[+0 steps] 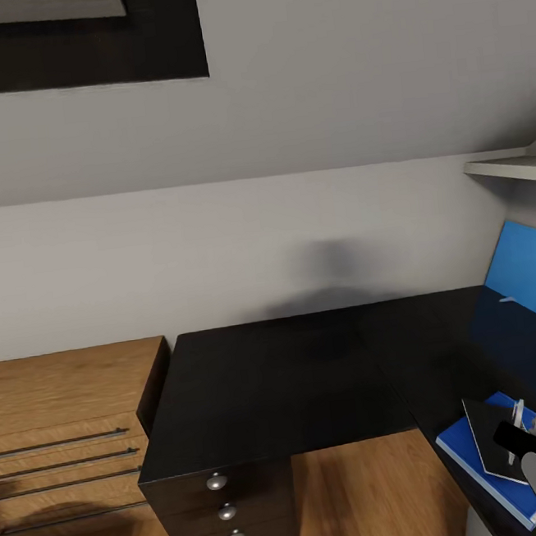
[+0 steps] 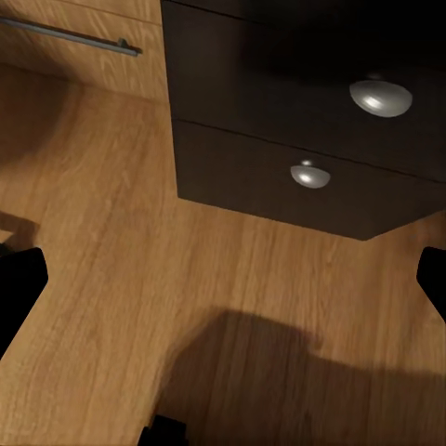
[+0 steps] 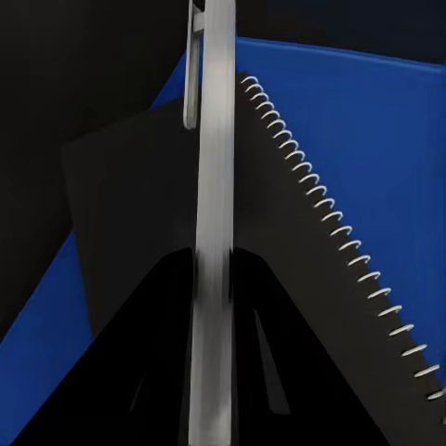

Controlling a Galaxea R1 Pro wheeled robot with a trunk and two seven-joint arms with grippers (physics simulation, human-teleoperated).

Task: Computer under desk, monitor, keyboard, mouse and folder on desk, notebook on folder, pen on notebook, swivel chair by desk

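Glossy black desk (image 1: 295, 372) under pale grey walls, wood floor (image 1: 365, 489) below; blue folder (image 1: 487, 464) on its right wing, notebook (image 1: 493, 434) atop; right claw (image 3: 212, 269) pinches the pen (image 3: 216, 149), lengthwise above the notebook; left claw's spread unclear.

1. Desk (image 1: 295, 372): glossy black, silver round knobs.
2. Folder (image 1: 478, 456): bright blue.
3. Notebook (image 1: 494, 438): dark grey (pale wire spiral).
4. Pen (image 3: 212, 186): pale silver-grey.
5. Drawer chest (image 1: 66, 429), floor (image 1: 366, 497): warm wood grain.
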